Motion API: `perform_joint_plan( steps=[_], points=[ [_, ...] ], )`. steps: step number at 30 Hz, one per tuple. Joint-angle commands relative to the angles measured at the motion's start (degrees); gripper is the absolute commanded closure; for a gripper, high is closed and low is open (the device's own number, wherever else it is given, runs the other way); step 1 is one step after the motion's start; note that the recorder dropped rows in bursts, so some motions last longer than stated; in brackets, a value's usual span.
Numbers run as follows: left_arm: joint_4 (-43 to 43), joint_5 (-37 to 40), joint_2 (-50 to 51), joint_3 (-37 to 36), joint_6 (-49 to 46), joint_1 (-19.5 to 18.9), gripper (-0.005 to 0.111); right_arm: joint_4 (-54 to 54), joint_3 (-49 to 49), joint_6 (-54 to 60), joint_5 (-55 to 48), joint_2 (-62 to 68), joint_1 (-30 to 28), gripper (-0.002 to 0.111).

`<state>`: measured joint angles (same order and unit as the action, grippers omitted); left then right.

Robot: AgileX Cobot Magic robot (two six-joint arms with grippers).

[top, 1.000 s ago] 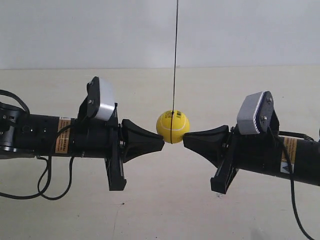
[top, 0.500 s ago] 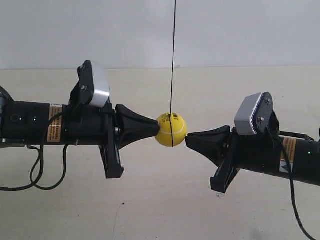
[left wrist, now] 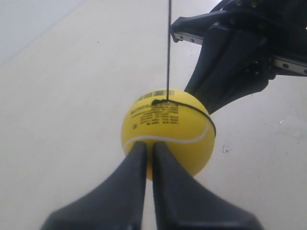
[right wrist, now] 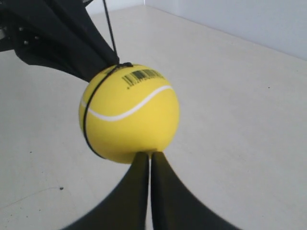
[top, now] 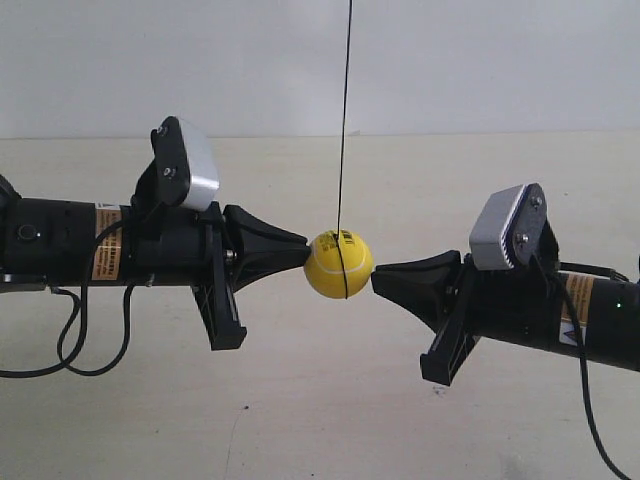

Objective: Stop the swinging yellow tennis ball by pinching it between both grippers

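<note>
Left gripper (left wrist: 145, 144): my two black fingers are closed against each other, with only a thin slit between. They hold nothing inside. Their joined tip presses on the side of the yellow tennis ball (left wrist: 168, 132).
Right gripper (right wrist: 149, 154): it is the same here. My fingers are closed to a hairline gap, nothing is between them, and the tip touches the ball from the opposite side.
Yellow tennis ball: in the exterior view it sits near the middle of the frame, off the table, and both tips touch it. These are the gripper at the exterior view's left (top: 303, 250) and the gripper at the exterior view's right (top: 375, 275). The white seam and the black barcode print are visible.
String (top: 345, 120): thin and dark. It goes from the top of the ball to the upper edge of the frame and is also tied around the ball.
Camera modules: one grey-white box on each arm, one at middle left (top: 195, 170) and one at middle right (top: 508, 228).
Table (top: 320, 410): a pale surface across the lower frame.
Wall (top: 480, 60): light grey, across the upper frame.
</note>
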<state>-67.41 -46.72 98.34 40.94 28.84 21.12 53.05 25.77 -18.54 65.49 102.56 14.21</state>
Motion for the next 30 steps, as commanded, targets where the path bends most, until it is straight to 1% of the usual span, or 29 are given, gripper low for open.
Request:
perform_joint_plan(
  steps=[1, 14, 22, 25, 30],
  points=[
    [0.8, 0.1, -0.3, -0.4, 0.4, 0.1, 0.102, -0.2, 0.2, 0.0, 0.9, -0.1, 0.0, 0.108],
    [0.8, 0.3, -0.3, -0.4, 0.4, 0.1, 0.102, -1.2, 0.2, -0.4, 0.2, -0.1, 0.0, 0.108],
    [1.0, 7.2, -0.3, -0.4, 0.3, 0.1, 0.102, -2.7, 0.2, 0.3, -2.6, -0.1, 0.0, 0.108],
    [3.8, 12.4, -1.4, -0.4, -1.4, 0.1, 0.102, -4.7, 0.2, 0.9, -4.8, -0.1, 0.0, 0.108],
    [4.6, 14.8, -3.8, -0.4, -0.8, 0.1, 0.102, -5.2, 0.2, 1.9, -5.7, -0.1, 0.0, 0.108]
  ],
)
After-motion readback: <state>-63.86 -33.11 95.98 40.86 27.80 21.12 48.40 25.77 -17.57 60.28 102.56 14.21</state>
